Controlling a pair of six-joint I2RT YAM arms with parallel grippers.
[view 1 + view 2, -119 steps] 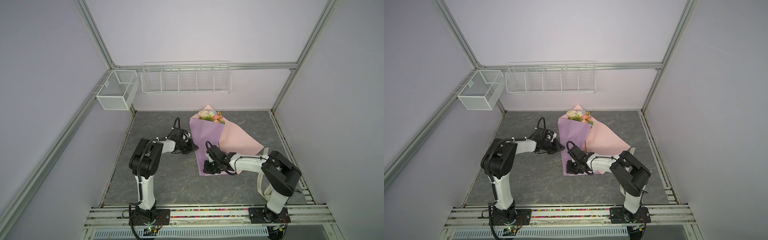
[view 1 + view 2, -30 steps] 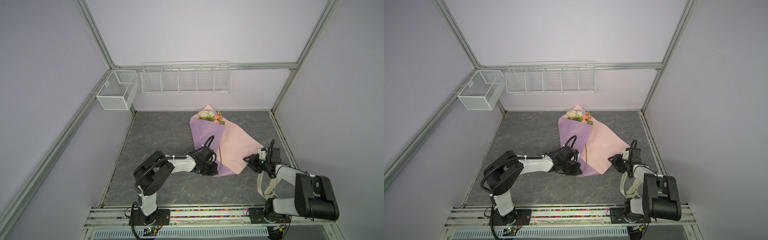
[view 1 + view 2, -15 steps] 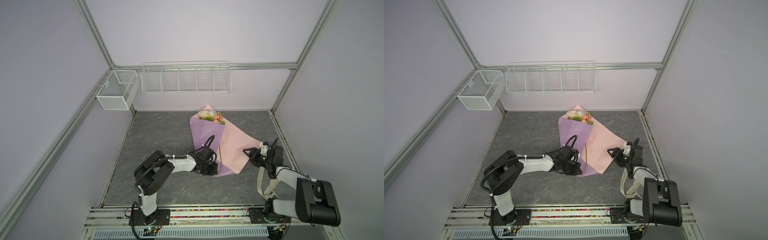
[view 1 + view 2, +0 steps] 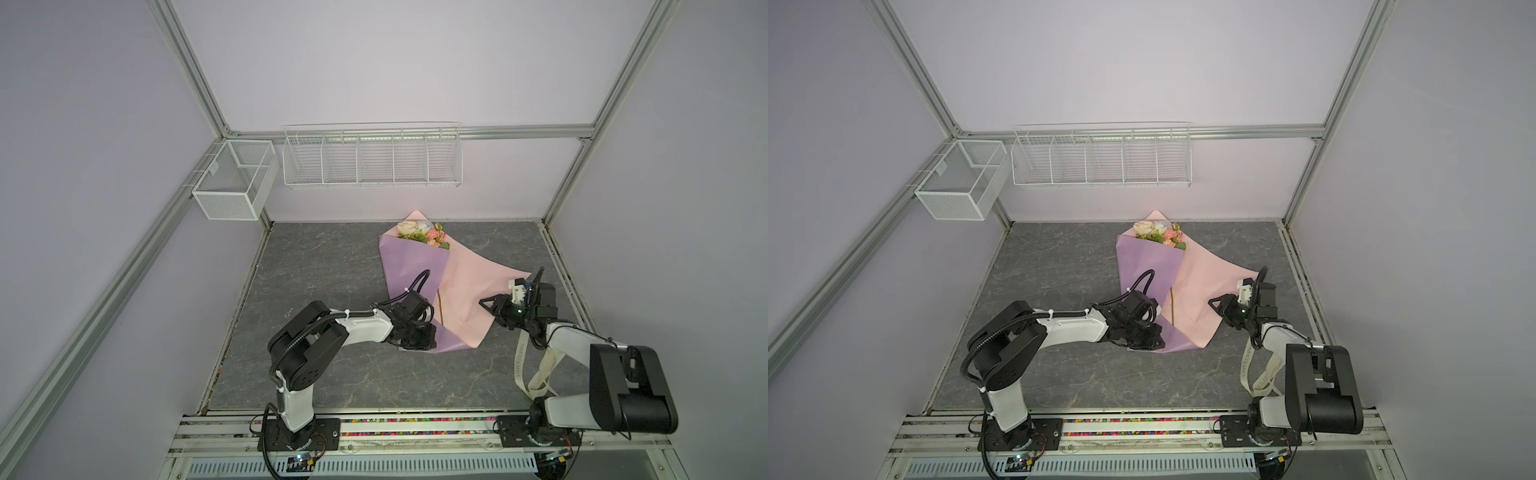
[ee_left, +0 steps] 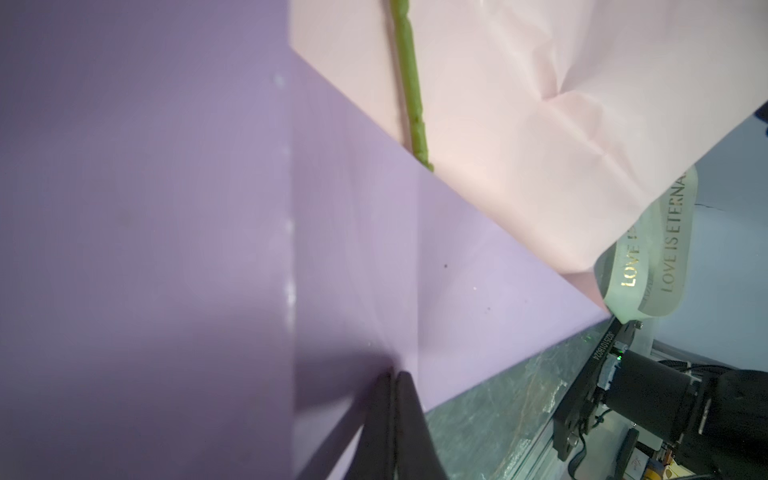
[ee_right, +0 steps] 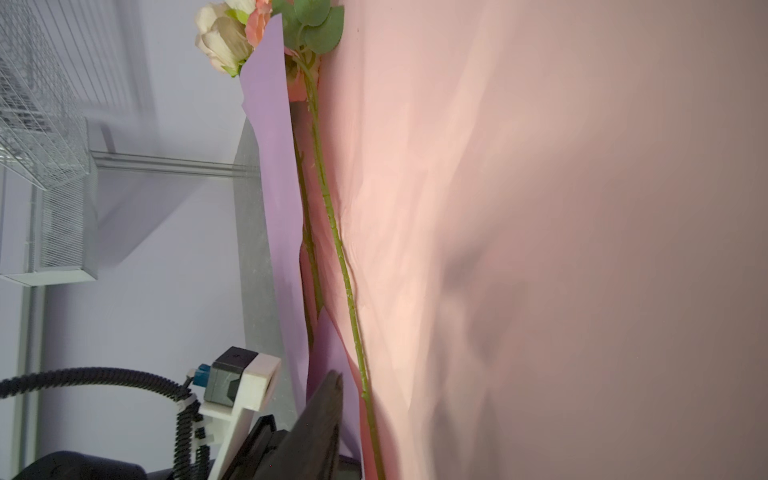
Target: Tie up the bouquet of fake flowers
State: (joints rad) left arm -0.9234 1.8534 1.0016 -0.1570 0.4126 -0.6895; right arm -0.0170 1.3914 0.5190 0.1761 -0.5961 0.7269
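Shifted rearward and toward the sheet since a second ago, the right gripper [image 4: 485, 302] is held at the pink edge of the wrapping paper [image 4: 478, 282]. The bouquet of fake flowers [image 4: 422, 235] is laid on that paper at the back middle of the tabletop [image 4: 332, 270], blooms rearward, stems partly covered by the lilac fold. The left gripper [image 5: 394, 375] is closed tight, its tips set on that fold's near corner. Whether the right jaws are apart cannot be told.

Left arm [image 4: 357, 330], right arm [image 4: 573, 336]: white links, chunky black joint housings. Black corrugated cable [image 4: 307, 332] along left arm, white zip ties. Black base plates [image 4: 324, 432], screws showing. Wrist camera [image 6: 237, 376]: dark block, white bracket, blue plug.
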